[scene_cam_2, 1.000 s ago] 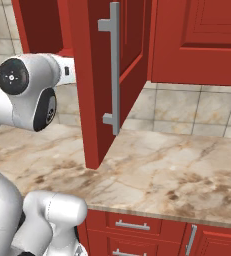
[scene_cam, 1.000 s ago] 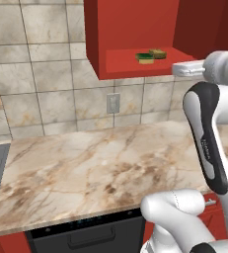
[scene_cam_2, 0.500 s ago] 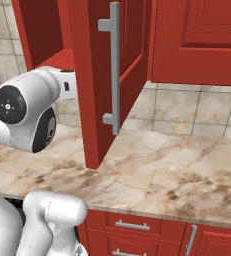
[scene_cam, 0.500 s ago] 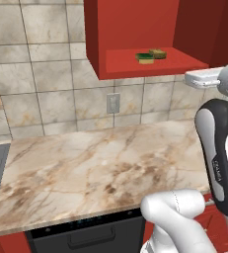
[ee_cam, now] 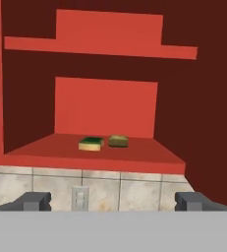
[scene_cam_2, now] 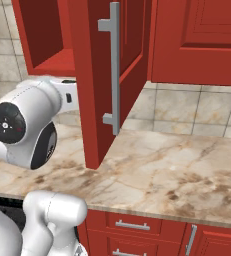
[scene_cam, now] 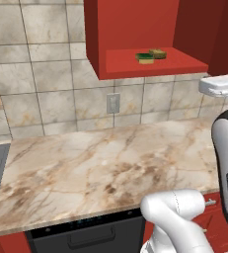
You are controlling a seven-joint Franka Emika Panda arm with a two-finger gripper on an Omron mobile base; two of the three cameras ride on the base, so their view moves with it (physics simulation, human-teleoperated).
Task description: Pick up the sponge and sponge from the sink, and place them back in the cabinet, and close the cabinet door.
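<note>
**Gripper wide open and empty, door is what's left**

Gripper (ee_cam: 112, 202) is spread wide, holding nothing, looking straight into the red cabinet (ee_cam: 105, 110). Both sponges sit on the bottom shelf, just beside each other: green-topped sponge (ee_cam: 91, 143) and, at its 3 o'clock, the tan sponge (ee_cam: 118, 141).

So we reckon the cabinet door (scene_cam_2: 94, 90) is next. It hangs open, edge toward us in the right base view. It looks stiff and heavy-ish, swinging on hinges, so no squeezing needed. We'd either hook the silver bar handle (scene_cam_2: 114, 67) mid-length or just push the flat panel near the free edge. The smooth bar could be slippery.
</note>
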